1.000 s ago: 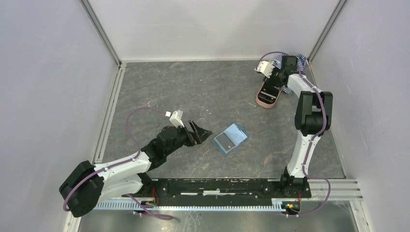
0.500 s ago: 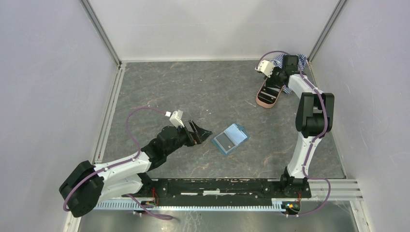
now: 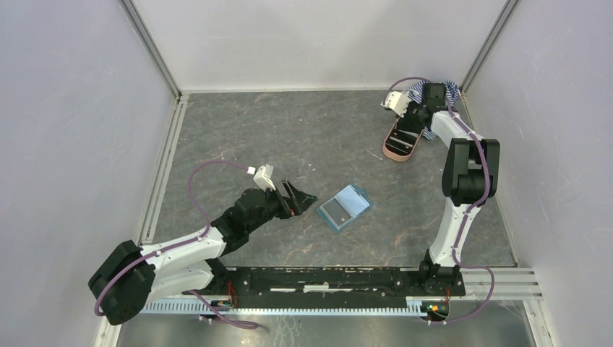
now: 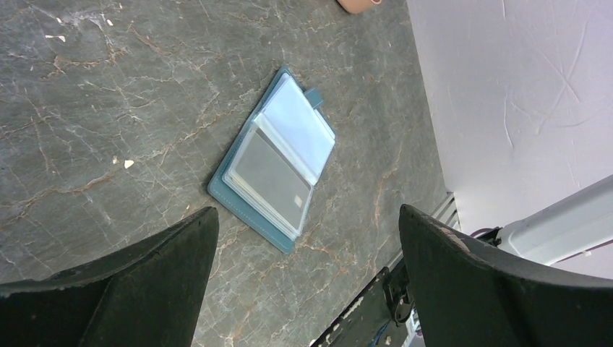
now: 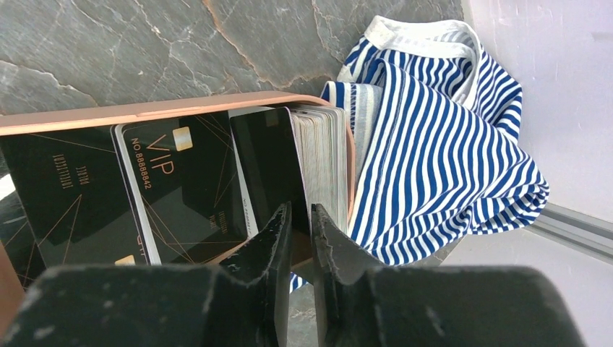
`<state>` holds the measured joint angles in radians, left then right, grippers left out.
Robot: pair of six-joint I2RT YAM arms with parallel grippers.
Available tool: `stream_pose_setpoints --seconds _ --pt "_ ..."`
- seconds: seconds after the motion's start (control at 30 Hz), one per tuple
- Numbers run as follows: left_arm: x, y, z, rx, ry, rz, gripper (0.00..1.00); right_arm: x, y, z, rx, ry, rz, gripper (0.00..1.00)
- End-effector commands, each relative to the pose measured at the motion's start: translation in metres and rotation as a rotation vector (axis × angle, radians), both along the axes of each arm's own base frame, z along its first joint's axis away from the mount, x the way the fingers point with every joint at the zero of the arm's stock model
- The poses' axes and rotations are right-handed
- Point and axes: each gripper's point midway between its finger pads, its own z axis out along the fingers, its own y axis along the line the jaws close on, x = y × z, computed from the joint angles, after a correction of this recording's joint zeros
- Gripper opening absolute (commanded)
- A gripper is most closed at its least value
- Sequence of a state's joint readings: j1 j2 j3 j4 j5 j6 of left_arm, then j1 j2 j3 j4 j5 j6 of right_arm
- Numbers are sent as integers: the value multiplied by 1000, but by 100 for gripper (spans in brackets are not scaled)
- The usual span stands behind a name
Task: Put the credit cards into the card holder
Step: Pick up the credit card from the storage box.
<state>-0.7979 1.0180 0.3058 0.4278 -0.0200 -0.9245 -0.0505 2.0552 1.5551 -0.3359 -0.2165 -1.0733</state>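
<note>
The left claw (image 4: 307, 211) gapes wide, holding nothing, near the card holder (image 4: 278, 163), which lies open on the grey marbled table (image 3: 289, 130). Far right, the right claw (image 5: 300, 217) is nearly together astride a dark one of the credit cards (image 5: 144, 188) in a pink case (image 5: 144, 116); whether it grips it, I cannot tell. A striped cloth (image 5: 441, 159) touches the case, below white walls (image 3: 318, 43).

The light is bright, even and soft; shadows on the grey bench (image 3: 289, 130) are weak. Pictures are sharp; only the near fingers (image 4: 108, 303) of the left hand (image 4: 307, 215) look slightly soft.
</note>
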Motion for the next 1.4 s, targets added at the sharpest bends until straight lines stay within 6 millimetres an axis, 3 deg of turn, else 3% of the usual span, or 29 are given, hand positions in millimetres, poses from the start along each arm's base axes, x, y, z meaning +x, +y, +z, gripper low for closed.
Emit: stream_pose_setpoints --seconds 0.0,0.27,0.83,1.37 --pt "5 -6 26 -85 -33 7 100 5 -3 34 -9 -82 17 17" --pt "5 -6 27 -90 -35 6 100 1 -4 36 0 -78 22 2" --pt "4 -6 27 -92 -34 4 100 -14 11 46 118 -18 83 0" --pt "3 -6 31 -110 -40 2 100 -23 6 52 258 16 53 0"
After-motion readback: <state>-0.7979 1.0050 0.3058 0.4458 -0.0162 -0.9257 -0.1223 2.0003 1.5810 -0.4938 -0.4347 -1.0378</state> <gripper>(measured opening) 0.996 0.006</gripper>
